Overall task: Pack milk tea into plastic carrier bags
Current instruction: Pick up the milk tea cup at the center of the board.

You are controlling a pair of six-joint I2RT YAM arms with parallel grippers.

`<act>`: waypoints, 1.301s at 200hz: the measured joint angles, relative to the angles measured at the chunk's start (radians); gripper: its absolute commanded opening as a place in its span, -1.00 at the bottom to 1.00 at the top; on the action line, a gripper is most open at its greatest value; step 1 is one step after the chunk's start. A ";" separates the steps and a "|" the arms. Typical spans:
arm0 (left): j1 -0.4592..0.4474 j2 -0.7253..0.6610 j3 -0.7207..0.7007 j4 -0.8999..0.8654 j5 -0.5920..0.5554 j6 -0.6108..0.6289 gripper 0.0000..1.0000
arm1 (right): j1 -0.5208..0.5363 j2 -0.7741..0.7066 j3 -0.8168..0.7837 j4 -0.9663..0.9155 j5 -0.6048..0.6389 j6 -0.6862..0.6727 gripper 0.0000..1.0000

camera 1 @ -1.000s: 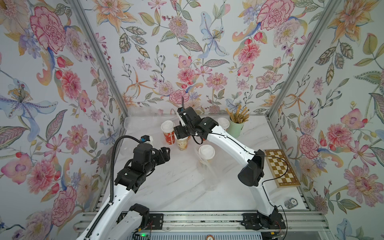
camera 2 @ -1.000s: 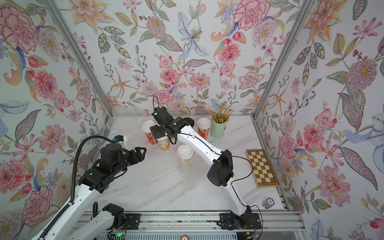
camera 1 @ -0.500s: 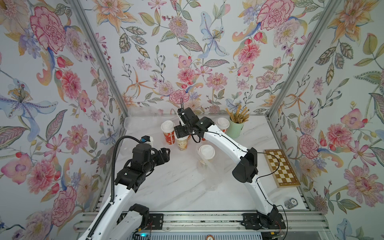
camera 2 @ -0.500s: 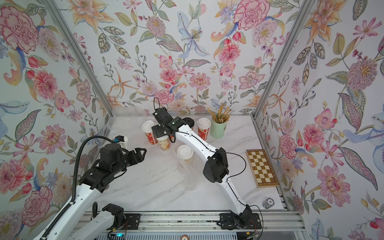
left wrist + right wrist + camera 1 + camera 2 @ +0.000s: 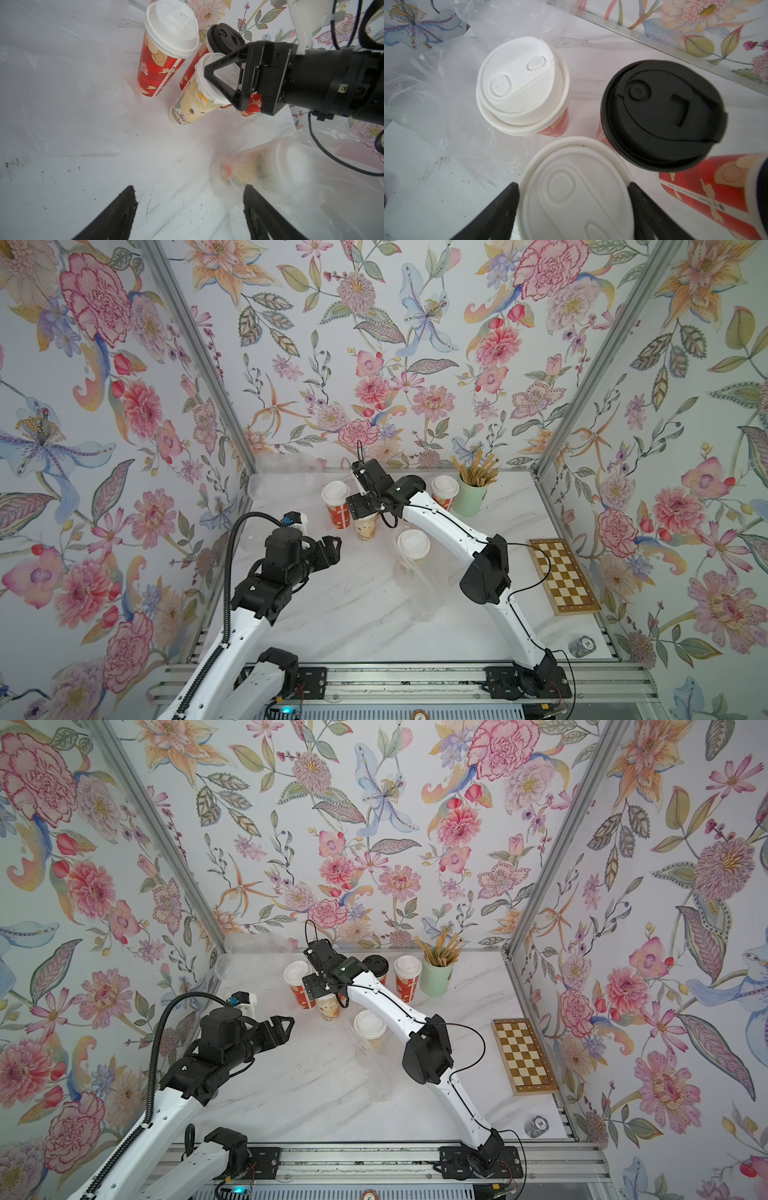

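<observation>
Floral paper covers the three walls, and a white veined marble table (image 5: 332, 614) lies below; I call the back wall twelve o'clock. The loose cups cluster at twelve. My right gripper (image 5: 572, 186) hangs over the beige cup (image 5: 193, 106), spread wide, one jaw at each side of its white lid (image 5: 571, 207). I cannot tell whether they press on the rim.

Just beside that cup, toward eleven, stands a red cup (image 5: 337, 506) with a white lid, and toward one a black-lidded cup (image 5: 662, 116). A second red cup (image 5: 444, 491) and the green straw cup (image 5: 471, 499) stand out toward two. Near the middle, the bagged cup (image 5: 412, 545) sits upright inside a clear bag (image 5: 428, 593). Spare bags (image 5: 282, 466) lie crumpled at eleven. My left gripper (image 5: 330, 543) hovers at nine, jaws wide and empty, nose toward the bag.

I judge the beige cup full, so heavy for its size and top-heavy. Its thin paper wall should flex and feel slick, and the domed lid is only pressed on, so a hard squeeze there could pop it. I would grip just under the lid rim, where the cup is stiffest. The bag is limp, crinkly film that will sag shut; its mouth wants holding by a loop handle.
</observation>
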 measured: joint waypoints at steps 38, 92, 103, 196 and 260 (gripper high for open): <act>0.005 0.001 -0.008 0.008 0.013 0.000 0.65 | 0.000 0.000 0.000 0.000 0.002 -0.003 0.59; 0.006 0.002 -0.008 0.008 0.017 0.000 0.65 | 0.006 0.000 0.000 -0.002 0.016 -0.014 0.62; 0.007 0.002 -0.008 0.008 0.017 0.000 0.65 | 0.009 0.000 0.000 -0.002 0.020 -0.018 0.64; 0.009 0.008 -0.008 0.009 0.021 0.000 0.65 | 0.021 -0.001 -0.005 -0.003 0.046 -0.021 0.52; 0.009 0.008 -0.008 0.009 0.037 0.000 0.64 | 0.021 -0.005 -0.007 -0.009 0.056 -0.017 0.38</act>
